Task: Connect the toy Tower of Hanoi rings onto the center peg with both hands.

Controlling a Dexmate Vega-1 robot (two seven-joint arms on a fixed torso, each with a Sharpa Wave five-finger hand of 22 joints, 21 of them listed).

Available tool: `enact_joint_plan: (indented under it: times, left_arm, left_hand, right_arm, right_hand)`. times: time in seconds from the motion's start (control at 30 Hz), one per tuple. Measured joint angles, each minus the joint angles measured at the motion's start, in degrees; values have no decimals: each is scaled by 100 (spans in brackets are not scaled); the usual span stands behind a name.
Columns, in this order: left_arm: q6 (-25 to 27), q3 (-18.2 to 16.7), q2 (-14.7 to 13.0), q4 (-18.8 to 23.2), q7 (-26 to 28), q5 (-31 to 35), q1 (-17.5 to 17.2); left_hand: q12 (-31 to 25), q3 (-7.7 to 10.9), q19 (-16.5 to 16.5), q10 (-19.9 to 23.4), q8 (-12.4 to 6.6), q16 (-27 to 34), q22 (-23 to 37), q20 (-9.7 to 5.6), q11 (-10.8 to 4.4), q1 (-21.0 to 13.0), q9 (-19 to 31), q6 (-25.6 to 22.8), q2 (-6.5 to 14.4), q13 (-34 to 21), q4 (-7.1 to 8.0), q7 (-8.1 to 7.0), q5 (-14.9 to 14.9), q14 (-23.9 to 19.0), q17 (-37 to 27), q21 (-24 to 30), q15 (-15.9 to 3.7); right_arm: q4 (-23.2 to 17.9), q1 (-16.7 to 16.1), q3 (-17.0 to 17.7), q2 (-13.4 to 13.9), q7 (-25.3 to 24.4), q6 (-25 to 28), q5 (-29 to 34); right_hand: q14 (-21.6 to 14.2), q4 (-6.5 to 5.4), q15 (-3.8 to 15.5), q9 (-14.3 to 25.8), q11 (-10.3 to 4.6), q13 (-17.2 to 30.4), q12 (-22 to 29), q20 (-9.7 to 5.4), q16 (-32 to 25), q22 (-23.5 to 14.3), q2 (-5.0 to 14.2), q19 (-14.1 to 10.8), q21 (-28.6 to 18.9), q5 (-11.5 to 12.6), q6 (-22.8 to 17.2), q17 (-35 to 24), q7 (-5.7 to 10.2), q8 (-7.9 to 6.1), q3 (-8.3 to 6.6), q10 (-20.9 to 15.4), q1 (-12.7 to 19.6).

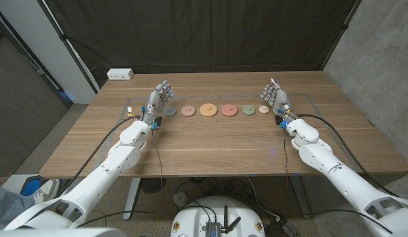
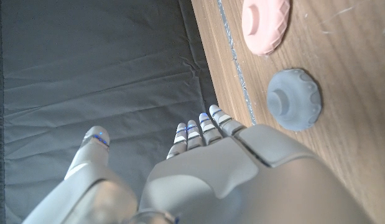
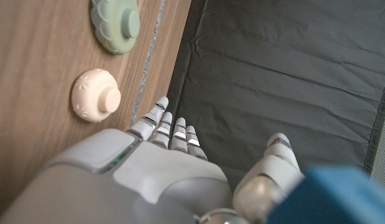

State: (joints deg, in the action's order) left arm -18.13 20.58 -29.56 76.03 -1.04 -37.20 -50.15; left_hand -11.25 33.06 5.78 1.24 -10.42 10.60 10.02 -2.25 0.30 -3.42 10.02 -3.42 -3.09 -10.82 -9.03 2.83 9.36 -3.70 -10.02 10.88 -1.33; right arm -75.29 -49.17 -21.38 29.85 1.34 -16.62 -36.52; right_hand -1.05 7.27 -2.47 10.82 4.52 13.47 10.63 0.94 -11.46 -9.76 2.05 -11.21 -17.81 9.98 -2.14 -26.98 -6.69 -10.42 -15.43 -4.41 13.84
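Note:
Several toy rings lie in a row across the table's far half: grey-blue [image 1: 171, 110], pink [image 1: 188, 110], a larger orange one [image 1: 209, 109], red [image 1: 229, 110], green [image 1: 248, 110] and cream [image 1: 263, 110]. My left hand [image 1: 158, 100] points level above the table just left of the grey-blue ring [image 2: 293, 99], fingers apart, holding nothing. My right hand [image 1: 276, 96] points level above the table just right of the cream ring [image 3: 96, 94], also empty with fingers spread. The pink ring [image 2: 265, 23] and the green ring [image 3: 116, 22] show beside them in the wrist views.
A white power strip [image 1: 120, 74] lies at the table's far left corner. A dark curtain [image 1: 190, 33] hangs behind the table. Cables run along both forearms to the table's near edge. Bare wood [image 1: 217, 145] stretches between the rings and the near edge.

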Motion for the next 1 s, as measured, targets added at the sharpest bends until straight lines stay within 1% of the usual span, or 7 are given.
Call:
enact_joint_plan:
  times: [0.23,0.33,0.47,0.57,0.7,0.77,1.0]
  left_arm:
    - [-88,-46,-41,109,20,-3,-115]
    - [-115,-60,-62,135,18,-4,-145]
    - [-155,-70,-89,154,2,-3,-172]
    - [-182,-79,-111,167,-12,8,-196]
    - [-200,-92,-128,193,-12,21,-230]
    - [-212,-98,-133,208,0,33,-245]
    - [-213,-120,-153,286,120,72,-295]
  left_hand:
    - [0,0,0,60,0,0,0,0,-1,0,0,0,0,0,0,0,0,-24,0,0,25]
    - [-23,0,30,60,0,0,0,30,-1,0,0,-19,0,0,0,-20,0,-62,0,0,0]
    - [-23,-1,53,87,0,21,0,8,25,-18,-1,-28,18,1,0,-29,0,-105,0,0,18]
    - [-23,0,61,122,0,21,-1,0,2,-24,-1,-66,24,1,1,-6,0,-141,1,44,18]
    - [-23,-1,164,169,0,43,-1,21,-20,-46,-1,-99,46,1,1,-38,0,-232,1,44,-17]
    - [-65,-1,228,211,0,68,-1,84,-37,-68,-1,-119,24,1,1,-57,0,-335,1,79,-19]
    - [-66,-1,541,354,0,176,26,441,6,-68,-1,-192,24,1,1,-131,0,-786,-26,186,73]
  right_arm:
    - [-99,-97,-22,33,-60,-21,67]
    - [-145,-125,-33,40,-90,-35,98]
    - [-192,-161,-48,45,-133,-70,154]
    - [-233,-184,-57,45,-169,-99,192]
    - [-275,-204,-58,46,-231,-129,243]
    - [-310,-217,-59,48,-256,-135,261]
    - [-380,-232,-59,55,-315,-137,288]
  right_hand:
    - [-1,0,0,0,0,-12,0,0,-4,0,0,0,0,0,0,17,0,0,0,0,0]
    - [-32,0,-31,0,31,-17,40,17,-21,1,1,-64,1,0,0,17,1,-45,0,-32,1]
    - [-64,23,-59,-1,41,-44,57,30,-22,1,37,-94,1,0,-28,19,-22,-46,-23,-42,37]
    - [-139,23,-52,-1,56,-44,63,11,-66,1,37,-154,1,0,-74,43,13,-69,-23,-58,37]
    - [-299,23,-67,-1,51,-70,63,81,-116,1,37,-269,1,0,-115,43,53,-89,-23,-137,37]
    - [-417,23,-62,-1,19,-92,92,91,-181,-19,39,-363,-18,0,-158,65,96,-89,-23,-186,38]
    - [-891,23,-87,-1,10,-123,151,216,-344,-28,76,-857,-91,0,-404,96,281,-167,-22,-423,75]
